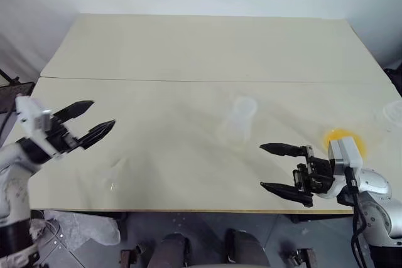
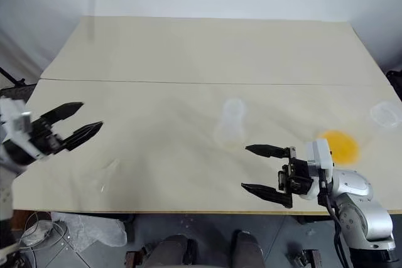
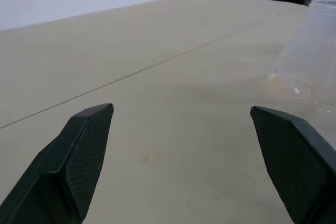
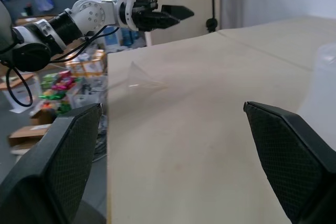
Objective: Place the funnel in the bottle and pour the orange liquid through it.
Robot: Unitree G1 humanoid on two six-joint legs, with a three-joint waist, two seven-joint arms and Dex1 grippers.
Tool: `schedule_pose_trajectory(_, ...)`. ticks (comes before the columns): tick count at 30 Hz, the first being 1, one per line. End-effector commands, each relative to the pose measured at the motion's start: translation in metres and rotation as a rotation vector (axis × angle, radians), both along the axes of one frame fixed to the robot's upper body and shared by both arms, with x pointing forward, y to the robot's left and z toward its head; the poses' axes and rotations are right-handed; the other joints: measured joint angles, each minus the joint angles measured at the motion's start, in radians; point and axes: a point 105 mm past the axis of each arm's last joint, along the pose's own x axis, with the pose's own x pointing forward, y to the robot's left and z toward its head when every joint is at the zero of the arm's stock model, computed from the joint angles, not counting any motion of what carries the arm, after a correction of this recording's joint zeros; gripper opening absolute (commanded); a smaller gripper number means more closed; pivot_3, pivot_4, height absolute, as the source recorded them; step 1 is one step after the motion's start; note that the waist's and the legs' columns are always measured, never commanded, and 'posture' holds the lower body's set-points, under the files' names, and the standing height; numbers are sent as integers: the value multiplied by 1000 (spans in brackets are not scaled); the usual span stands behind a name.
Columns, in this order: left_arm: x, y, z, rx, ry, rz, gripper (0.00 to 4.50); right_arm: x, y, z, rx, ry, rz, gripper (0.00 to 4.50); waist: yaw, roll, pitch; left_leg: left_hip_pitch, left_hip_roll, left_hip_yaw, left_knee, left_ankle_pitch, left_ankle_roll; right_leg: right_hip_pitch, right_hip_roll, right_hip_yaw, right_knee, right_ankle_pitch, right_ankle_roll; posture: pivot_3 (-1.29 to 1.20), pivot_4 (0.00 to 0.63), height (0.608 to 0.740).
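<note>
Funnel (image 4: pixel 139 80) comes first: we see it lying on its side on the pale table (image 1: pixel 188 48), near the front edge on our left side. It is clear and hard to make out. Our left gripper (image 1: pixel 94 120) hangs in the air over the left part of the table, near the funnel but not touching it. Its two black fingers are spread wide and hold nothing.

We see the bottle (image 2: pixel 230 120) standing upright near the middle of the table. It is clear and looks empty. The orange liquid (image 2: pixel 339 145) shows as a bright pool further to our right, just behind our right arm. We cannot tell the shape of what holds it.

Our right gripper (image 2: pixel 256 169) is near the front edge, between the bottle and the orange liquid, pointing to our left. Its fingers are wide apart too, with nothing between them.
</note>
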Motion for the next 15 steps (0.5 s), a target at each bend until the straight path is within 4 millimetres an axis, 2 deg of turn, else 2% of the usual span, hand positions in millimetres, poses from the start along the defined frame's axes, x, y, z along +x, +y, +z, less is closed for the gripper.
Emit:
schedule_pose_trajectory(1, -25, 19, 7, 18, -28, 53, 4439, -3, 0, 0, 6, -6, 32, 4500, -6, 0, 0, 0, 1, 0, 0, 0, -1, 0, 0, 0, 0, 0, 0, 0, 150, 740)
schedule_pose_trajectory(4, -42, 30, -3, 28, 20, 102, 4439, -2, 1, -3, 4, 1, 32, 4500, -6, 0, 0, 0, 2, -1, 0, -1, -1, 0, 1, -1, -2, 0, -1, 0, 150, 740)
schedule_pose_trajectory(11, -87, 40, -24, 34, 149, 168, 4439, 1, 2, -9, 0, 20, 36, 4500, 0, 1, 0, 0, 1, 0, 0, -1, -1, 2, -6, -1, -4, 0, -2, 0, 150, 740)
schedule_pose_trajectory(15, -121, 51, -41, 70, 274, 201, 4439, 5, 2, -12, -1, 24, 45, 4500, -2, 1, 1, 0, 1, 0, -1, -2, -3, 2, -6, -2, -5, -2, -4, 0, 150, 740)
